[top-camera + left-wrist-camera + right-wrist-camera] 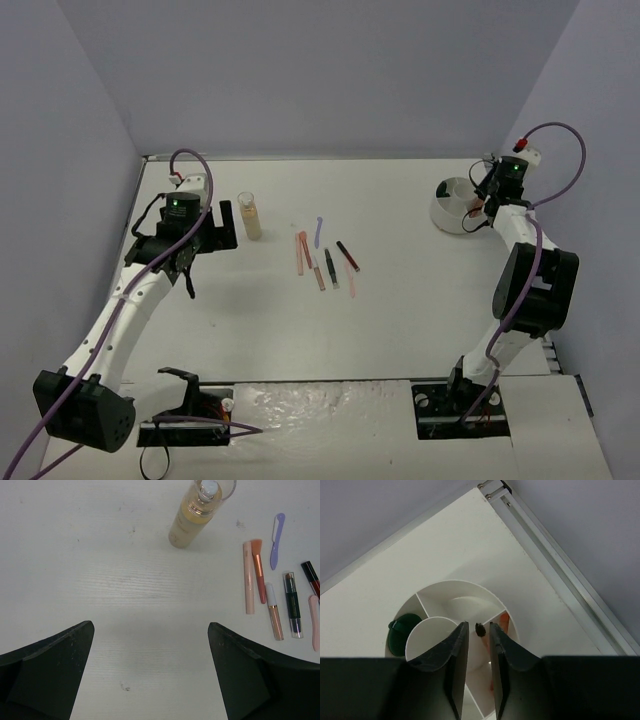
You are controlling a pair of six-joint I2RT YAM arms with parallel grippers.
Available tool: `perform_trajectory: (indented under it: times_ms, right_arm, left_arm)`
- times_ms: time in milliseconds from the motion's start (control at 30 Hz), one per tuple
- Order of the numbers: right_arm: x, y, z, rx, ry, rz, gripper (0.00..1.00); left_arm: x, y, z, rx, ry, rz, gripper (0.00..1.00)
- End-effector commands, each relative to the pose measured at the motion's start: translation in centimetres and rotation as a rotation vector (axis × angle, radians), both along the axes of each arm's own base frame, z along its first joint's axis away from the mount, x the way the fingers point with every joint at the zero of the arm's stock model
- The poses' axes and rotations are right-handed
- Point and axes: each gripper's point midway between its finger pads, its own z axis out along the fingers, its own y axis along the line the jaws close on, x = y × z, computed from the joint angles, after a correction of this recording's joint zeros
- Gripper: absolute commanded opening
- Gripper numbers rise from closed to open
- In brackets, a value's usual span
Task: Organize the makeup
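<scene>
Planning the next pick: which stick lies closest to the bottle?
The long pale pink stick, at the row's end toward the bottle; the others lie beyond it.

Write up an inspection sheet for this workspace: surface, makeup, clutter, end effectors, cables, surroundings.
Surface: white table, few small dark specks.
Job's things: beige bottle upright; sticks lying side by side mid-table; green disc in the white divided bowl.
Clutter: nothing seen.
End effectors: left end effector wide open, empty, facing the bottle; right end effector over the bowl, jaws narrowly apart, small dark tip between them, grip unclear.
Cables: purple cable along each arm, off the makeup.
Surroundings: plain lilac walls on three sides.
</scene>
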Motion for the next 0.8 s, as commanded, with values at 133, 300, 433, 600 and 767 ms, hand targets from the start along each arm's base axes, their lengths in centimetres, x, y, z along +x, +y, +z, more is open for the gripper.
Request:
perform_trajectory:
  times_ms: [133, 300, 433, 600, 767]
  right_arm:
    - [0.4, -0.1, 4.5, -0.036, -0.094, 0.024, 0.42]
    - [-1.2, 1.5, 8.4, -0.055, -0.133, 0.052, 0.53]
    - [-3.4, 4.4, 11.4, -0.064, -0.154, 0.11, 0.69]
    - [-7.2, 8.8, 14.1, -0.007, -0.221, 0.221, 0.91]
    - [-10.9, 12.6, 15.9, 0.07, -0.303, 0.33, 0.98]
  left_arm:
    - [1.2, -0.3, 1.9, -0.044, -0.07, -0.004, 0.97]
    - [1.3, -0.5, 2.0, -0.066, -0.077, -0.006, 0.97]
    - [1.3, -1.4, 2.0, -0.121, -0.071, -0.019, 0.97]
    - [1.3, -3.6, 1.8, -0.221, -0.034, -0.04, 0.97]
    - [1.5, -7.2, 1.8, -0.2, -0.019, -0.062, 0.97]
